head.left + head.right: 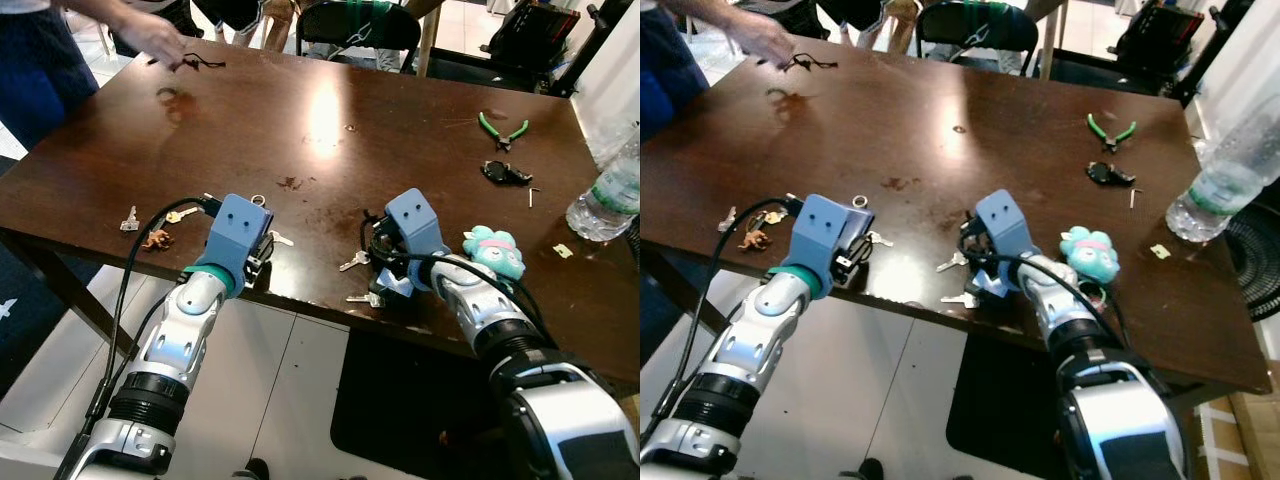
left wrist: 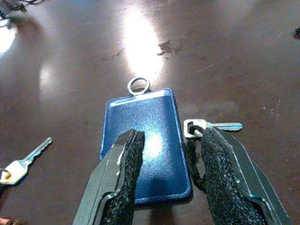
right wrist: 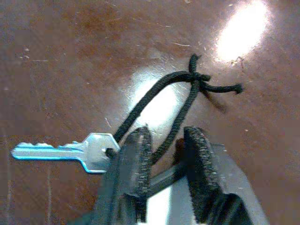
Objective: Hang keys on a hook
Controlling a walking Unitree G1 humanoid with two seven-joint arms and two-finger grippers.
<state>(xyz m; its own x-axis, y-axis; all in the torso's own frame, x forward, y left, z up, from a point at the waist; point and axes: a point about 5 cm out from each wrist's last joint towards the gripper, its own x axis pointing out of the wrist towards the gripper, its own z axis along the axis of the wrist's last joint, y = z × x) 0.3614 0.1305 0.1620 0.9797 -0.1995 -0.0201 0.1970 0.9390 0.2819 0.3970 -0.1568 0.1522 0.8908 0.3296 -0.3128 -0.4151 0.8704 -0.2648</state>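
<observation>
Two grippers are down at the counter's (image 1: pixel 420 130) near edge. My right gripper (image 3: pixel 164 150) has its fingers parted around the black cord loop (image 3: pixel 173 93) of a silver key (image 3: pixel 65 150); one strand runs between the pads, not yet pinched. In the right wrist view, the key lies at lower left with its blade pointing to the left edge, and the knotted loop reaches toward the upper right. I judge this arm the better placed; closing on the cord should lift the key. It is bent low, wrist tipped down.

My left gripper (image 2: pixel 166 159), fingers apart, has one finger over a blue card holder (image 2: pixel 145 136) with a ring (image 2: pixel 138 86) and the other beyond its right edge, and a second key (image 2: pixel 211 126) touches one finger. I see no hook.
</observation>
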